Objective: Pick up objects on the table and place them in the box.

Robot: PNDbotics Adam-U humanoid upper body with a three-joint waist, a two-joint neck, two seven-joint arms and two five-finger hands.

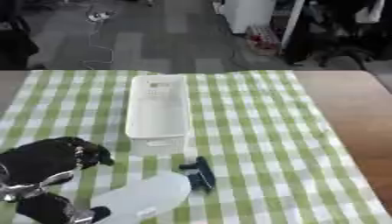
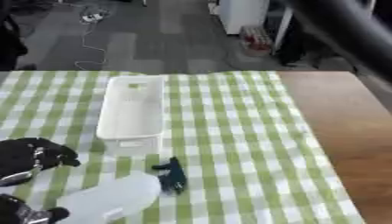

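Left hand [image 1: 54, 159] seen nearest, low at left edge; fingers hidden in dark mass, open or curled cannot be told. White rounded object [image 1: 145, 197], a bottle, laid just beside it on green checked cloth [image 1: 260, 144]. Dark spray head fixed to its far end. White box [image 1: 159, 111] set beyond, open, apparently empty. Right hand not seen. Risks judged: box knocked by spray head when white object is lifted; box shoved by arm; cloth dragged.
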